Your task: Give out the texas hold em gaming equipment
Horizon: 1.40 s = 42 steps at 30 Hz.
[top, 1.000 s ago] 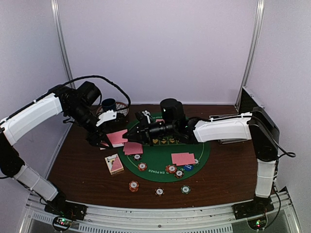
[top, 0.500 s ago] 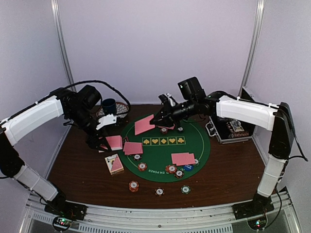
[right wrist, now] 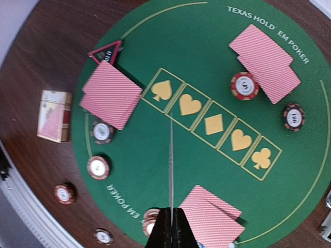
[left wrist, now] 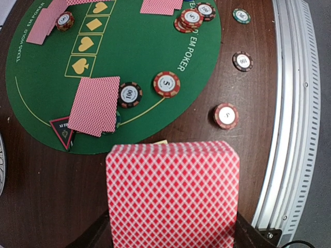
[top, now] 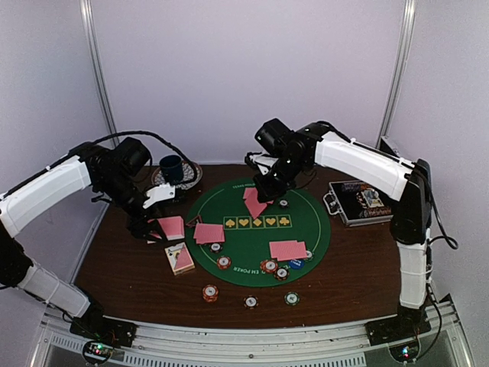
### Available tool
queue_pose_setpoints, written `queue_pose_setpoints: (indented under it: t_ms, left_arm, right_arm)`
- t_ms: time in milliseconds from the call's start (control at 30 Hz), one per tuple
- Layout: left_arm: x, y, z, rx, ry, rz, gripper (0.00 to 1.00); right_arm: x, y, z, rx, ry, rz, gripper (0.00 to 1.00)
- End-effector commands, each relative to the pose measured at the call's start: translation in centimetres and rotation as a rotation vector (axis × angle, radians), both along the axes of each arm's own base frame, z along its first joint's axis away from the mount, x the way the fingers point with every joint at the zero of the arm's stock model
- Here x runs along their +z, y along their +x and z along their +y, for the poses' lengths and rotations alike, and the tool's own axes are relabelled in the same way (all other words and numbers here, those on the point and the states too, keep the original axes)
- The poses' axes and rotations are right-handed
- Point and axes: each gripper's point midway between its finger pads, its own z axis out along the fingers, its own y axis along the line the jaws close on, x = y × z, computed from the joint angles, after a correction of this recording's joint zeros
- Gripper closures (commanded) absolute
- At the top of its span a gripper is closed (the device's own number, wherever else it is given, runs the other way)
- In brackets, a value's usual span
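Top external: left fingers (left wrist: 90, 238) gripping card stack (top: 171, 227) off mat (top: 313, 222) edge, right fingers (right wrist: 164, 230) gripping one card (top: 254, 201)

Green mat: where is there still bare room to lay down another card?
Bare green lies between the row of suit boxes and the near card pair, and beyond the boxes, between the triangular marker and the far card pair. The near rim is crowded with chips.
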Motion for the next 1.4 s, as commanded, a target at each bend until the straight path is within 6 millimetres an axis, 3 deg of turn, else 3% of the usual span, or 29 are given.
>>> queue_pose_setpoints:
  t_ms: [0, 200, 400, 800, 1367]
  left_arm:
    - [0.6, -0.2, 0.7, 0.021, -0.003, -0.020, 1.00]
    - [0.8, -0.3, 0.9, 0.028, -0.005, -0.021, 1.00]
    - [0.8, -0.6, 1.4, 0.035, 0.012, -0.021, 1.00]
    - [0.8, -0.9, 1.9, 0.035, 0.018, -0.020, 1.00]
    - [1.0, -1.0, 1.8, 0.017, 0.015, -0.007, 1.00]
  right_arm:
    - [0.0, 2.4, -2.7, 0.050, -0.291, -0.240, 1.00]
    - [0.7, 4.5, -1.2, 0.123, -0.427, -0.466, 1.00]
    - [0.0, 5.4, 1.4, 0.237, -0.610, -0.668, 1.00]
    - [-5.2, 7.5, 5.1, 0.396, -0.822, -0.835, 1.00]
    - [-12.4, 8.3, 6.4, 0.564, -0.979, -0.898, 1.00]
